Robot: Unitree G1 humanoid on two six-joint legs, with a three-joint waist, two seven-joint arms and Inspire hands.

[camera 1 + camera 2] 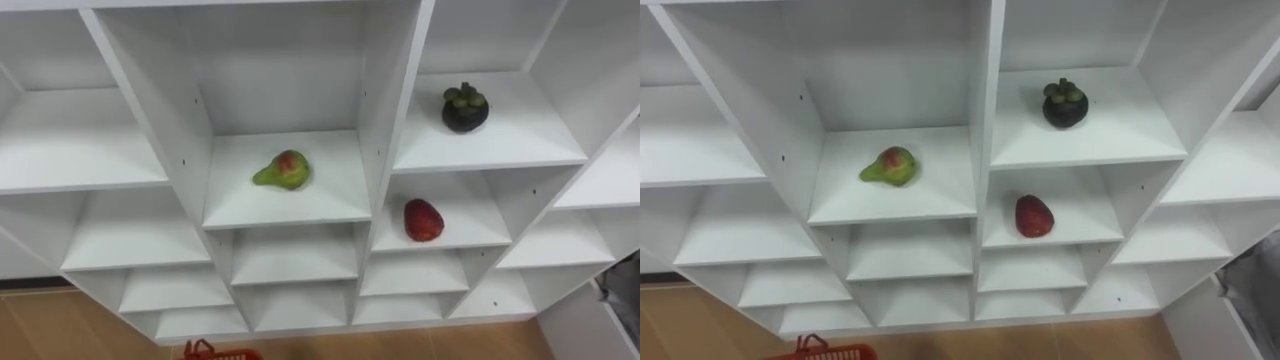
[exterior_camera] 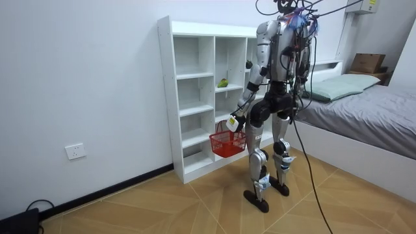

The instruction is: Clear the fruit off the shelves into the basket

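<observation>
Your left hand (image 2: 234, 123) hung low in front of the white closet (image 1: 160, 110), fingers wrapped on the red basket (image 2: 227, 143) handle, though they looked tiny in the room view. The fruit sat well above it with nothing in the way. The green-red pear (image 1: 283, 170) was in the middle cubby, the red fruit (image 1: 423, 220) one column right and lower, and the dark mangosteen (image 1: 465, 108) above that. The bottom edge of the eye view cut off most of the basket.

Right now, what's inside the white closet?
Three fruits: a green pear in the middle, a dark mangosteen up right, a red fruit below it. The lowest cubbies are partly hidden by the shelves above.
</observation>
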